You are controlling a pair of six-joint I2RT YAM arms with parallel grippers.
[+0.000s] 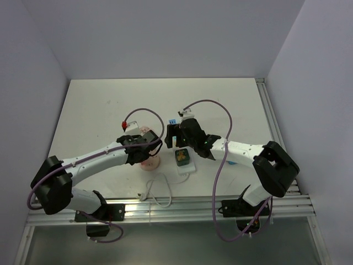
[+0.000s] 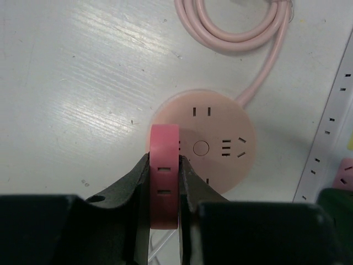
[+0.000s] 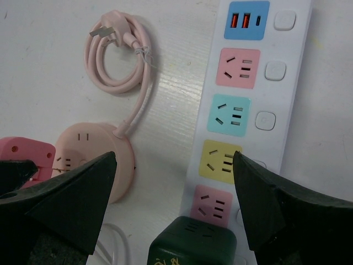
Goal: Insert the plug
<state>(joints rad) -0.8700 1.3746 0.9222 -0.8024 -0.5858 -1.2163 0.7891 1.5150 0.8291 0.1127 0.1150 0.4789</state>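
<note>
Plug (image 2: 165, 178), pink and blocky, sits clamped between the fingers of my left gripper (image 2: 164, 165), over the near edge of the round pink socket (image 2: 220, 127). My right gripper (image 3: 175, 160) hangs spread wide above a white power strip (image 3: 292, 94).

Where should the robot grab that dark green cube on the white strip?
Pinch the dark green cube on two opposite flat sides, coming straight down. It stands proud of the white power strip, leaving its sides free, and the open right gripper hangs above it.
</note>
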